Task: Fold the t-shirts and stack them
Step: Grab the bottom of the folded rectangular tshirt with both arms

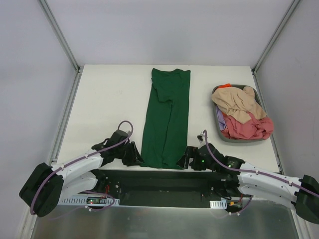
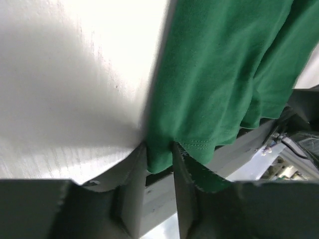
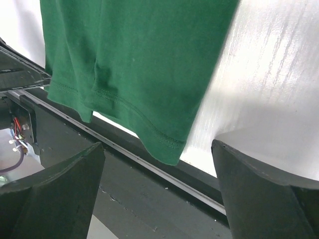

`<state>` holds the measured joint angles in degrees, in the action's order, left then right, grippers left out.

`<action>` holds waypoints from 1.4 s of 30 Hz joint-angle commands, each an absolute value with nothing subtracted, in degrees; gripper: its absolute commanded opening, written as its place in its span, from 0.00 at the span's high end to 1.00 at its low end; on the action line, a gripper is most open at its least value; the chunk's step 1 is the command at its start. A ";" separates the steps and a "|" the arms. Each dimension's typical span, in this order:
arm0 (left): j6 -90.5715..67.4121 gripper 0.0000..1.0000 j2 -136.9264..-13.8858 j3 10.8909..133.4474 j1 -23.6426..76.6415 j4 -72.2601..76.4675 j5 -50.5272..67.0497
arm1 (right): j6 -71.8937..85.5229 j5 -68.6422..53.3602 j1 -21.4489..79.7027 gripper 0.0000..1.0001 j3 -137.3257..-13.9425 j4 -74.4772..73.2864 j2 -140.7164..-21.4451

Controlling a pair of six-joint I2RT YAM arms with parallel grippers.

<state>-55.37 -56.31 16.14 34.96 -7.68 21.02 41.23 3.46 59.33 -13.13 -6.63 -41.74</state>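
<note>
Well, left end effector (image 2: 159, 150) tight on soft green t-shirt (image 2: 219, 74); right end effector (image 3: 158, 147) agape.

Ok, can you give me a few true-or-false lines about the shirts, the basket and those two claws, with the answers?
1. The green shirt lies stretched out on the table. True.
2. The basket is empty. False: it holds a beige shirt and a pink shirt.
3. The right gripper is clamped on the green shirt. False: its jaws stand wide open at the hem.
4. A corner of the green shirt sits between the left gripper's fingers. True.
</note>
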 commanded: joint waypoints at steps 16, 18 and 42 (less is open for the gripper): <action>-57.31 1.00 -55.12 15.73 38.05 -7.73 23.37 | 40.35 -4.91 59.50 0.99 -14.50 -3.00 -50.19; -58.09 1.00 -51.09 15.82 39.98 -8.78 22.59 | 38.68 -8.24 59.94 0.99 -15.11 -1.76 -49.66; -51.07 1.00 -45.50 33.03 41.57 -22.77 0.89 | 26.46 -9.23 51.88 1.00 -23.28 -7.12 -39.72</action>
